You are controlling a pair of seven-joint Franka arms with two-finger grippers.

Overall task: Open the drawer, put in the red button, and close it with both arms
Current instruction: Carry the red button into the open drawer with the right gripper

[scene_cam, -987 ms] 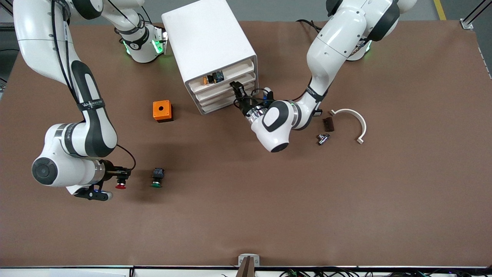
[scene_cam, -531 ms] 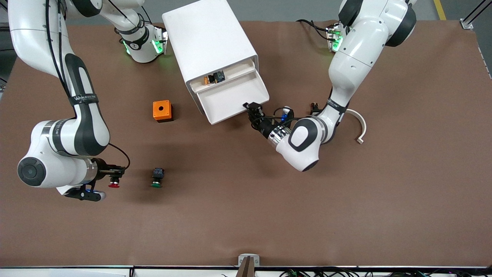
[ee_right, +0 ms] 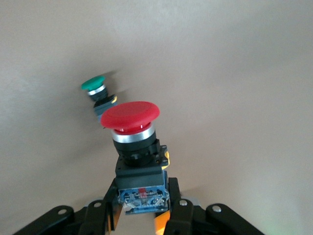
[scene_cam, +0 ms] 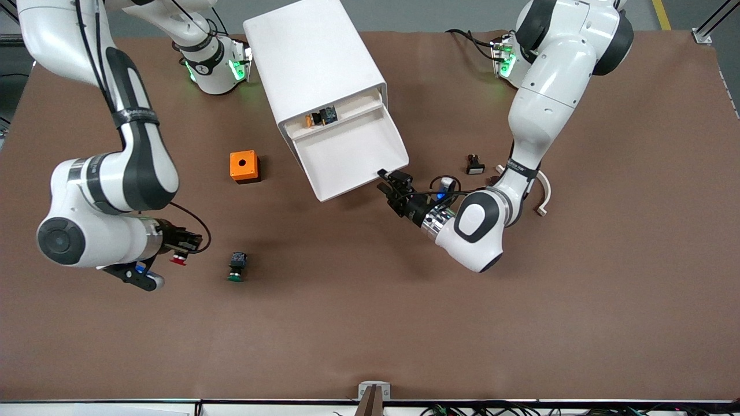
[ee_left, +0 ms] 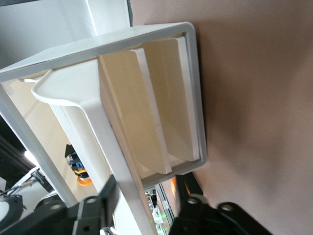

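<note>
The drawer, second from the top of the white cabinet, stands pulled well out and is empty. My left gripper is at the drawer's front corner. In the left wrist view it is open, with the drawer's front wall between its fingers; one finger lies against the wall, the other stands apart from it. My right gripper is shut on the red button, over the table near the right arm's end. In the right wrist view it clamps the blue body and the red cap points away.
A green-capped button lies on the table beside the held one. An orange cube sits between it and the cabinet. The top drawer holds a small orange and blue part. A small black part and a white curved piece lie near the left arm.
My left gripper has drawn the drawer out from shut to wide open, moving toward the front camera. My right gripper has shifted slightly with the red button still in it.
</note>
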